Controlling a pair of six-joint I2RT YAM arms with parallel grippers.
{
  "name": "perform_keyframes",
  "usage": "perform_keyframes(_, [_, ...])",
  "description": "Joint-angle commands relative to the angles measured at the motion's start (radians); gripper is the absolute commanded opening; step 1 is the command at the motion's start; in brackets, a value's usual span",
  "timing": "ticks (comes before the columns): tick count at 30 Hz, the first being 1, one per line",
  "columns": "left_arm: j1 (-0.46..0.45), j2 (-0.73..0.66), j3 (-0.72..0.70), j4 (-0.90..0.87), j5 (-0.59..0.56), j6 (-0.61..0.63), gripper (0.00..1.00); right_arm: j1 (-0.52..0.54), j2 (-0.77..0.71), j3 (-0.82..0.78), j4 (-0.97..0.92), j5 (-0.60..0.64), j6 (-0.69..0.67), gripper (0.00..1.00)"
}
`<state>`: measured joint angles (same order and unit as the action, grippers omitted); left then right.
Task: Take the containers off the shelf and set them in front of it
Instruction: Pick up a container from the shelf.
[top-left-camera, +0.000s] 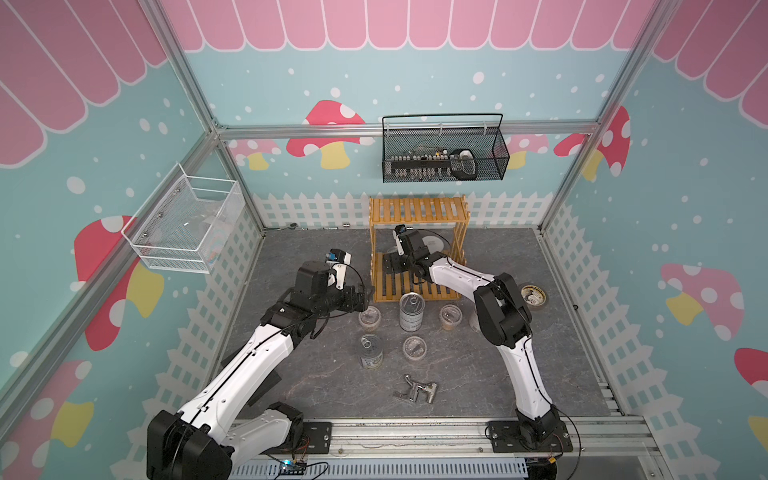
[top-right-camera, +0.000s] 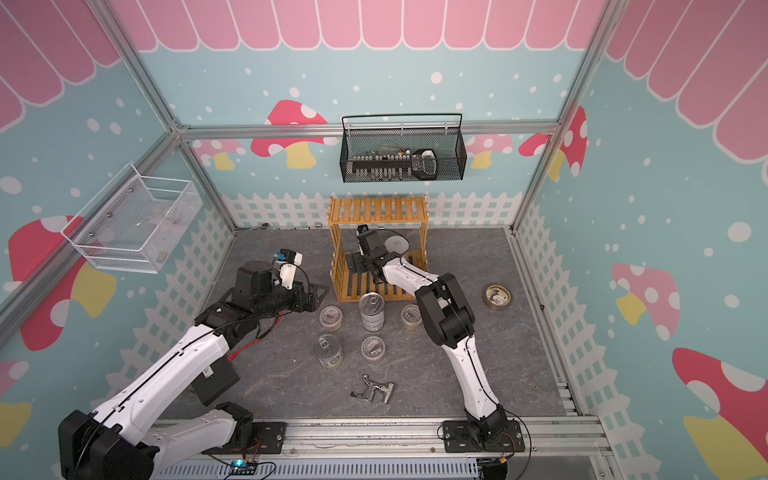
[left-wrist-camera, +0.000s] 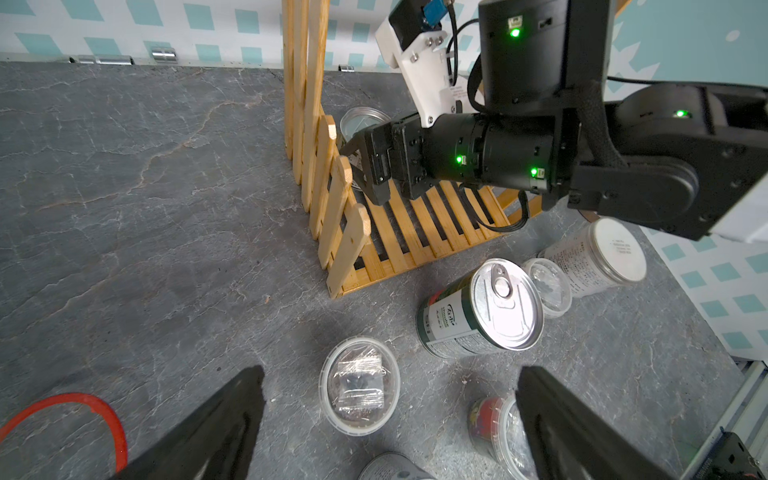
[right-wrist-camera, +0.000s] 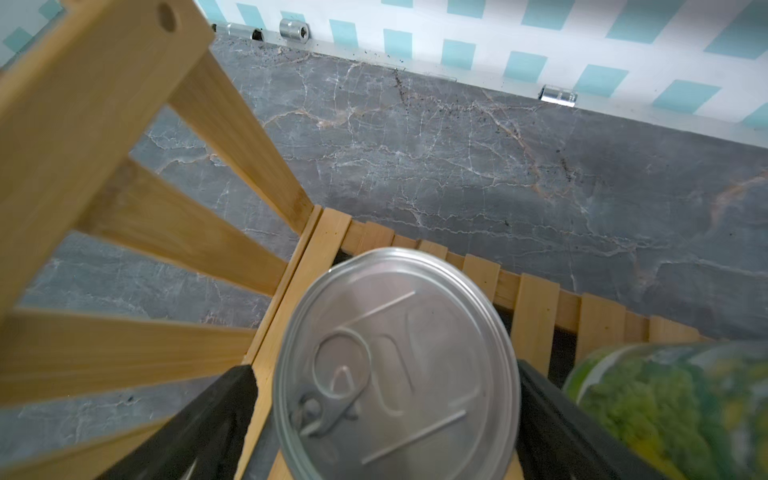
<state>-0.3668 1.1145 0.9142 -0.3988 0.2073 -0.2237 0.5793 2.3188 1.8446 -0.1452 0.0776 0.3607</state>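
My right pincer (left-wrist-camera: 368, 170) sits under the upper tier of the shelf (top-left-camera: 417, 210). Its jaws are spread as wide as they go, one on each side of a silver pull-tab can (right-wrist-camera: 395, 345). Nothing is clamped. The right wrist view shows the black jaws flanking the lid, but I cannot tell whether either touches the can's wall.

The can stands upright on the lower tier, near the rear corner on my left, with its long axis vertical. My jaws therefore cross it squarely (as I'd want for a squeeze about the waist). Just beside it, on the side away from the slats, is a green-labelled jar (right-wrist-camera: 665, 407). I judge that closing should go cleanly, but drawing the can forward will need care not to knock that neighbour or the slatted side.

My left pincer (top-left-camera: 360, 302) hangs just as wide and empty outside the shelf, off its front left corner. It is above a clear lidded cup (left-wrist-camera: 359, 384) on the worktop (top-left-camera: 561, 353). The side slats stand between it and the can, so the right arm is plainly nearer.

In front of the shelf already stand a second can (top-left-camera: 411, 311), a third can (top-left-camera: 370, 351), another cup (top-left-camera: 451, 316), a further cup (top-left-camera: 414, 348) and a white-lidded jar (left-wrist-camera: 598, 257). The upper tier looks bare.
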Motion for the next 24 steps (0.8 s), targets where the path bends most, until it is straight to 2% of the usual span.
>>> perform_keyframes(1, [0.008,-0.001,-0.015,0.002,0.022,0.007,0.98,-0.009,0.043,0.056,-0.039,0.029,0.012,0.98])
perform_keyframes(9, [0.008,-0.015,-0.035,0.006,0.023,0.000,0.98,-0.010,0.097,0.126,-0.058,0.032,0.018,0.93])
perform_keyframes(15, [0.007,-0.015,-0.039,0.007,0.021,0.001,0.98,-0.010,0.088,0.129,-0.056,0.009,-0.002,0.80])
perform_keyframes(18, [0.007,-0.010,-0.038,0.010,0.023,0.001,0.98,-0.009,0.060,0.091,-0.051,0.003,-0.013,0.73])
perform_keyframes(24, [0.008,-0.002,-0.036,0.014,0.027,0.004,0.98,0.005,-0.077,-0.079,0.040,-0.028,-0.043,0.68])
